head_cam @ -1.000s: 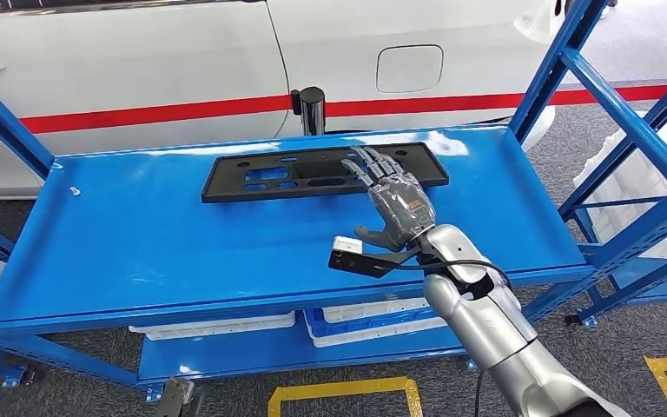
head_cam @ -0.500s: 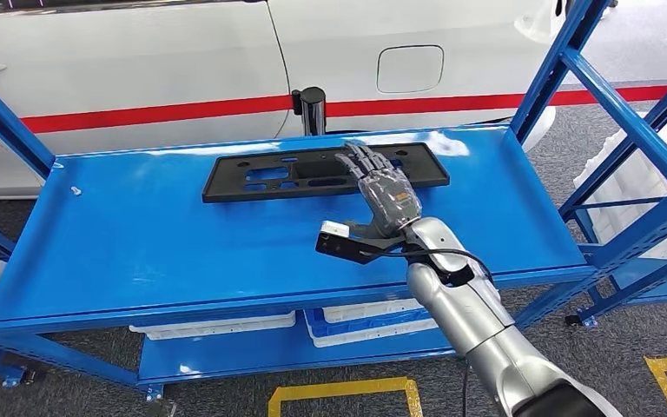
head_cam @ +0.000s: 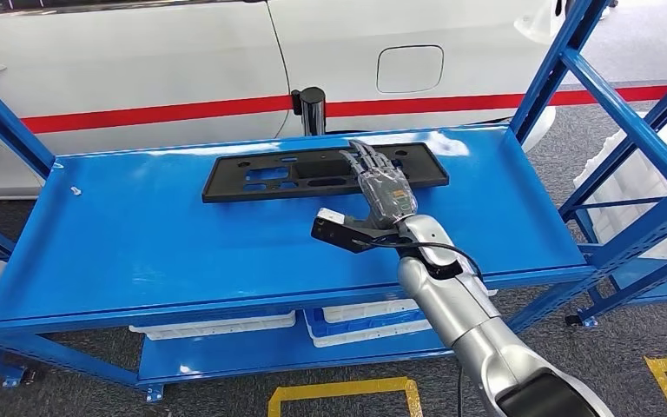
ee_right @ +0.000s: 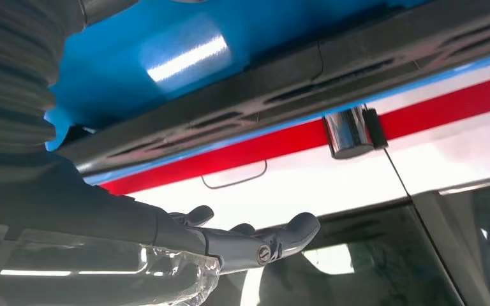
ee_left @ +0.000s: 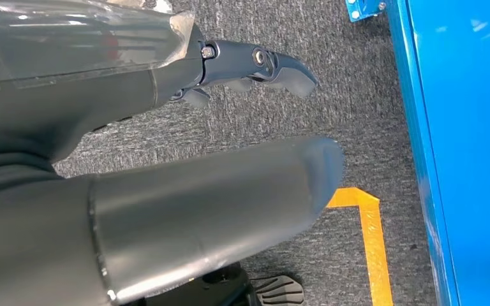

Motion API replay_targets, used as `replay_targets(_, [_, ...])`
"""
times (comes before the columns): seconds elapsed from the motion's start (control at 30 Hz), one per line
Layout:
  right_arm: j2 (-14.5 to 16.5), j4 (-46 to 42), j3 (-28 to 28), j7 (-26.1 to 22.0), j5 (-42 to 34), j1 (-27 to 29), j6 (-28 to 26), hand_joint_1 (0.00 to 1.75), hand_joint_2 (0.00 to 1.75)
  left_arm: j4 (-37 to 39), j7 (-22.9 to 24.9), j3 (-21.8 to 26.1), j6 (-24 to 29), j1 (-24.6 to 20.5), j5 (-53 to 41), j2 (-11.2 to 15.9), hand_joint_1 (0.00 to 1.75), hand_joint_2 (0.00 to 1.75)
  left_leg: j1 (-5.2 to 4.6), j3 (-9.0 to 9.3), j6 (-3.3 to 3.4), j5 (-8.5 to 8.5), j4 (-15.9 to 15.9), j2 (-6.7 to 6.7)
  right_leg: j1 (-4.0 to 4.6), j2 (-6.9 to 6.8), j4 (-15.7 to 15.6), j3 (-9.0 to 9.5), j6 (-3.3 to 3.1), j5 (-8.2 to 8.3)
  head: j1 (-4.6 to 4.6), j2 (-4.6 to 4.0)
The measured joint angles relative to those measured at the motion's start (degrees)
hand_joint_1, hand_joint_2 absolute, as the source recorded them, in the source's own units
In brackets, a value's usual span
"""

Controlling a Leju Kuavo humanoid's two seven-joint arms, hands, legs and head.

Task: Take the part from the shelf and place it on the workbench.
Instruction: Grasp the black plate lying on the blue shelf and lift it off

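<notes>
Landmark: the blue shelf (head_cam: 139,234), whose top deck is taken as the reference for every place below.
Left hand: the left hand (ee_left: 255,67) is seen in its wrist view hanging beside the shelf's edge, above grey carpet and a yellow floor line (ee_left: 373,236); nothing is held, the fingers are lightly curved and apart.
Part: one black flat part (head_cam: 269,174) is laid along the back of the deck, long side parallel to the rear rim, not yet lifted.
Right hand: the right hand (head_cam: 384,187) is stretched over the right half of the part, fingers extended and spread toward its far edge; nothing is gripped. Whether the fingertips are touching the plastic cannot be told.
Step in hand: judged to be the reach and grasp, with the task barely begun.
How it is done well: the fingers should be carried past the far edge of the part and the thumb brought under the near edge, so that the thin panel is pinched across its width. As the grip lies off-centre, sagging of the long left end should be expected; a slow, level lift is advised, clear of the rear rim.
Behind the shelf: one dark cylinder (head_cam: 312,109) is stood before the white car body (head_cam: 182,52).
Count: one part, one shelf, two hands, one cylinder.
</notes>
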Motion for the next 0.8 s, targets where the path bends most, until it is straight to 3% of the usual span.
replay_targets(0.23, [3.61, 8.19, -1.46, 2.51, 3.80, -2.77, -1.50, 0.00, 1.75, 0.03, 0.01, 1.09, 0.40, 0.04, 0.10, 0.21, 0.00, 0.00, 0.00, 0.10, -0.02, 0.03, 0.00, 0.00, 0.01, 0.00, 0.00, 0.01, 0.00, 0.00, 0.00, 0.00])
replay_targets(0.6, [6.85, 17.00, -4.28, 3.39, 7.85, -6.17, -5.60, 0.03, 1.75, 0.13, 0.94, 2.29, 0.52, 0.04, 0.10, 0.40, 0.00, 0.00, -0.02, 0.09, -0.01, 0.02, 0.01, 0.00, 0.00, 0.00, 0.01, 0.00, 0.00, 0.00, 0.00, 0.00])
replay_targets(0.63, [7.08, 17.67, -4.60, 3.22, 8.02, -6.50, -5.99, 0.12, 1.75, 0.16, 0.97, 2.40, 0.57, 0.04, 0.10, 0.44, 0.00, 0.00, -0.02, 0.09, -0.01, 0.02, 0.01, 0.00, 0.00, 0.00, 0.01, 0.01, 0.00, 0.00, 0.01, 0.00])
replay_targets(0.77, [8.15, 19.81, -6.21, 1.95, 8.82, -7.82, -8.19, 1.37, 1.75, 0.26, 0.99, 3.08, 1.15, 0.05, 0.12, 0.61, 0.00, 0.00, -0.01, 0.09, -0.01, 0.02, 0.01, 0.00, 0.00, 0.00, 0.01, 0.00, 0.00, 0.00, 0.00, 0.00])
replay_targets(0.8, [8.47, 20.18, -6.57, 1.54, 9.04, -8.14, -8.75, 1.51, 1.75, 0.28, 1.01, 3.31, 1.35, 0.06, 0.15, 0.63, 0.00, 0.00, -0.01, 0.10, -0.01, 0.02, 0.01, 0.00, 0.00, 0.01, 0.01, 0.00, 0.00, 0.00, 0.00, 0.00])
